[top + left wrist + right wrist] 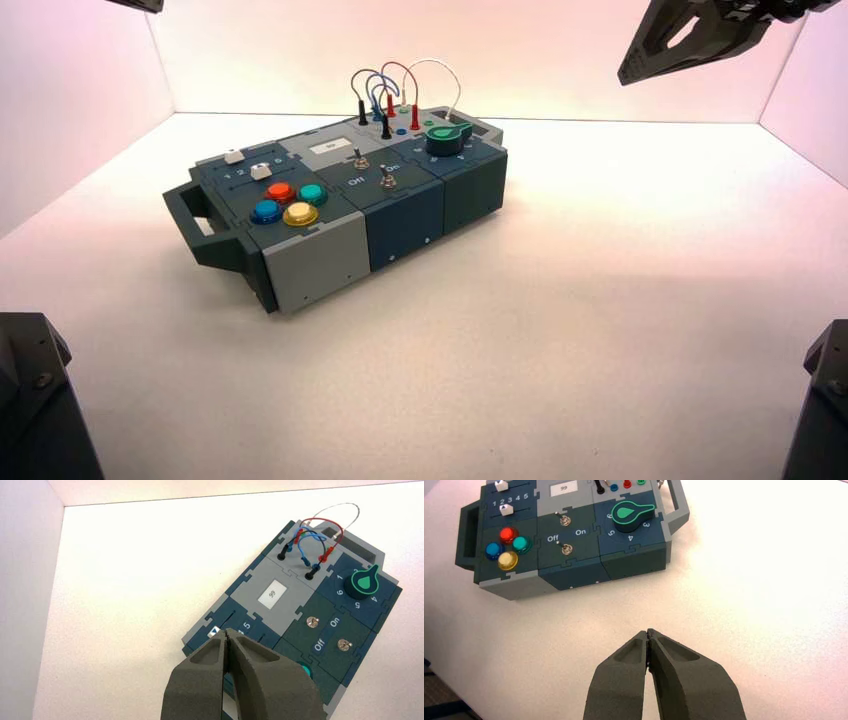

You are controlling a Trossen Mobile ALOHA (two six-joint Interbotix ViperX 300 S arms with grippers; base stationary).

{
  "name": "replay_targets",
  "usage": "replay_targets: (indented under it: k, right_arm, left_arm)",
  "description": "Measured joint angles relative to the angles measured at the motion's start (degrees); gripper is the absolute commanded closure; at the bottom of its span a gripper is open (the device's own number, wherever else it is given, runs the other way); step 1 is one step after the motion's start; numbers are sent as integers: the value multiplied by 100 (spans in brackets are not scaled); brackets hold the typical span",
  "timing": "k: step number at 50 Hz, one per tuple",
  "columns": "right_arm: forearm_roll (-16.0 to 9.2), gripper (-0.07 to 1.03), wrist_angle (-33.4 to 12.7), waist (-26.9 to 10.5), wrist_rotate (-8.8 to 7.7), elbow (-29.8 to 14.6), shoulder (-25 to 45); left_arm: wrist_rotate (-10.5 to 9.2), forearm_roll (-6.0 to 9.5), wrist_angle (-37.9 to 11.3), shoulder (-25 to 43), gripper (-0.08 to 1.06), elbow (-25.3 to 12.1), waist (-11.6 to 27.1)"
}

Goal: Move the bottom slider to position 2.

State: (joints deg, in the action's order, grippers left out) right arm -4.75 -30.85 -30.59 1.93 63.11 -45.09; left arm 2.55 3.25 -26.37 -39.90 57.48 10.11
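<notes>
The bottom slider [261, 171] is a small white knob in the track beside the four round buttons [283, 202] at the box's left end. In the right wrist view this bottom slider [506, 510] sits just under the printed numerals, about below position 2 [502, 503] and the 3. My left gripper [227, 633] is shut and empty, raised over the box's slider end, and its fingers [260, 680] hide the bottom slider there. My right gripper [647, 631] is shut and empty, held high over the bare table in front of the box.
The other slider's white knob [500, 485] lies in the track farther from the buttons. The box also bears two toggle switches [564, 520], a green knob [631, 513], a small display [561, 488] and looped wires [395, 90]. White walls enclose the table [600, 300].
</notes>
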Motion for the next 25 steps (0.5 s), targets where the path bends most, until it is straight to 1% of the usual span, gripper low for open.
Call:
replay_targets:
  k: [21, 25]
  right_arm:
    - [0, 98, 0, -9, 0, 0, 0]
    - [0, 98, 0, -9, 9, 0, 0]
  left_arm:
    - [-9, 9, -9, 53, 101, 0, -9]
    - [-9, 44, -9, 79, 101, 0, 0]
